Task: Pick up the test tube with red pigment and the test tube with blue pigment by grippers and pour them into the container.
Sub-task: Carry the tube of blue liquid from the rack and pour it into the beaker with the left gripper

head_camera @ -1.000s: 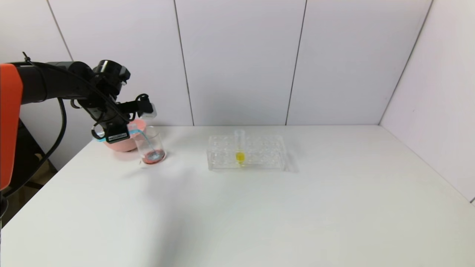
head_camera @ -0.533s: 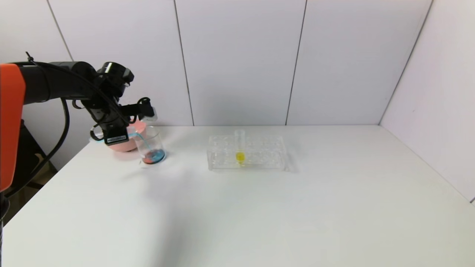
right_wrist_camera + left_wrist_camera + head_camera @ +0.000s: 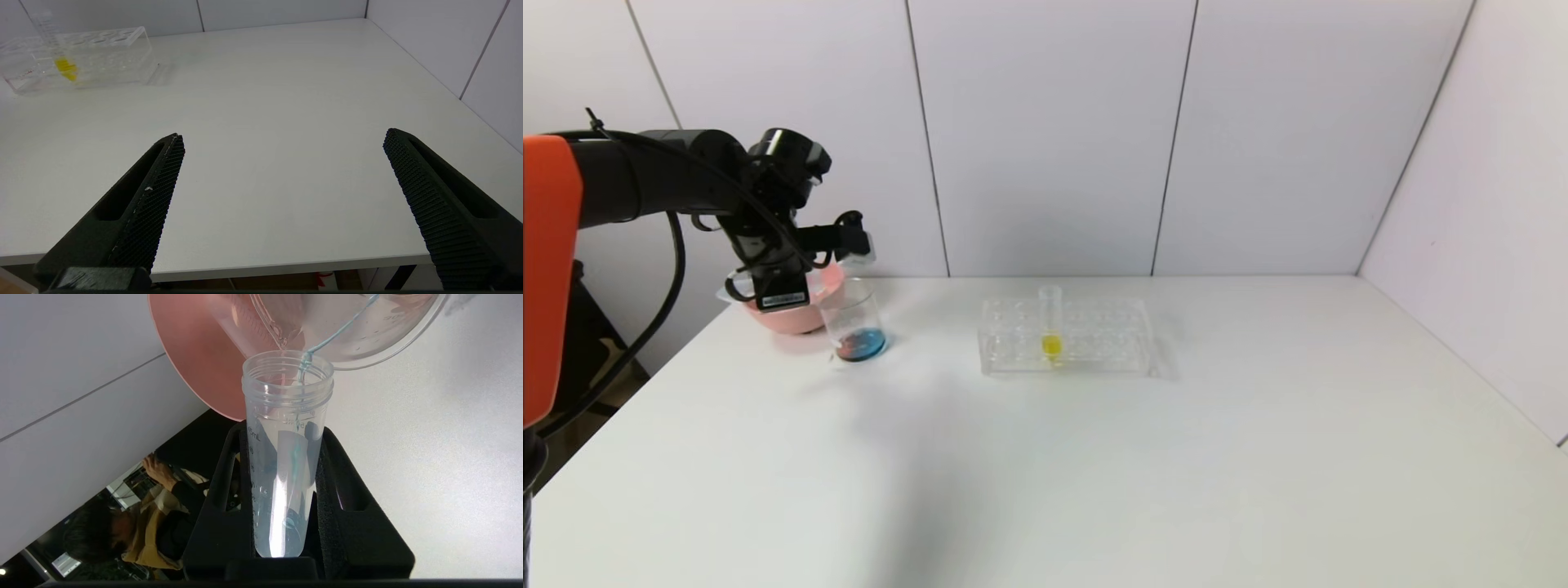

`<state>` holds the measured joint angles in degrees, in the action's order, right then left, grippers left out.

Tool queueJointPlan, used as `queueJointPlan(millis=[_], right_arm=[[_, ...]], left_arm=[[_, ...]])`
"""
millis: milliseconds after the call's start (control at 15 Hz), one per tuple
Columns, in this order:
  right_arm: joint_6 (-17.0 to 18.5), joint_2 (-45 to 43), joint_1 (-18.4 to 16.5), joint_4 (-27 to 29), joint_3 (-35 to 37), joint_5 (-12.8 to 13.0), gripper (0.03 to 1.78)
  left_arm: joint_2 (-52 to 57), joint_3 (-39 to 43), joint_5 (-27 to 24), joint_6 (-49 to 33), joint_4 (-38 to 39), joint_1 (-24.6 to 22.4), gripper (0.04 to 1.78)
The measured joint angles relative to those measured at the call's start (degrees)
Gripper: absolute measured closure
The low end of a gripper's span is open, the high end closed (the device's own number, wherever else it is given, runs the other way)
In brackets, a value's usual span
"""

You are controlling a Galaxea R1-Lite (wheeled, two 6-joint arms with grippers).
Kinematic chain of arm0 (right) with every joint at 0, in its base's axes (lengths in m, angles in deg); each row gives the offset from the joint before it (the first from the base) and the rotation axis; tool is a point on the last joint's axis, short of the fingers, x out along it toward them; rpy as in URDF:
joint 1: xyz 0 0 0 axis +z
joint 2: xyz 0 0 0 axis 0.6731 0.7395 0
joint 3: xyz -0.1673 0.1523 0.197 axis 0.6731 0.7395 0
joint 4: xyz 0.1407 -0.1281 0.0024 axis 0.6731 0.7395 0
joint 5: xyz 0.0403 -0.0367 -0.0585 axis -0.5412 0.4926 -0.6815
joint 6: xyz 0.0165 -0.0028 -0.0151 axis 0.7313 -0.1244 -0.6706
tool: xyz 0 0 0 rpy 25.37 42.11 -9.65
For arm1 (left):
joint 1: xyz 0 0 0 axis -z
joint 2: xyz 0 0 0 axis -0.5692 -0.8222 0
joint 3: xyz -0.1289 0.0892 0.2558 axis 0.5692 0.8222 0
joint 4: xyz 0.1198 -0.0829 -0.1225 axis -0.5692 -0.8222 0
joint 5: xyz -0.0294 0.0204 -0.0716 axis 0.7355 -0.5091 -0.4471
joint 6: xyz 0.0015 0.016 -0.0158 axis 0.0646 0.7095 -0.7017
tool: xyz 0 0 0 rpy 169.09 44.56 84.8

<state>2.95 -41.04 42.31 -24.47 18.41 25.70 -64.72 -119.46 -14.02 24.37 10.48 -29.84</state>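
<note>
Left gripper (image 3: 286, 506) clamped on tipped, near-empty blue tube (image 3: 284, 457), blue thread running into beaker (image 3: 853, 320), right gripper (image 3: 282, 163) wide apart

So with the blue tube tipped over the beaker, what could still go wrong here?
1. A thin blue thread still hangs from the test tube mouth, so swinging it away could drip onto the table.
2. The left claw works close beside the beaker and the pink bowl; a bump could tip the beaker.

The right claw sits open, far off.
</note>
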Motion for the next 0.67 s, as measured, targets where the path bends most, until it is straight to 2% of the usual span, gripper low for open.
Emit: queueJointPlan(millis=[400, 533, 667], right_arm=[[0.01, 0.0, 0.0, 0.0, 0.0, 0.0, 0.04], [0.01, 0.0, 0.0, 0.0, 0.0, 0.0, 0.04], [0.0, 0.0, 0.0, 0.0, 0.0, 0.0, 0.04]], left_arm=[[0.45, -0.01, 1.32, -0.33, 0.5, 0.51, 1.37], [0.63, 0.24, -1.18, -1.15, 1.49, 0.44, 1.37], [1.29, 1.05, -7.63, -3.38, 2.46, -0.09, 1.37]])
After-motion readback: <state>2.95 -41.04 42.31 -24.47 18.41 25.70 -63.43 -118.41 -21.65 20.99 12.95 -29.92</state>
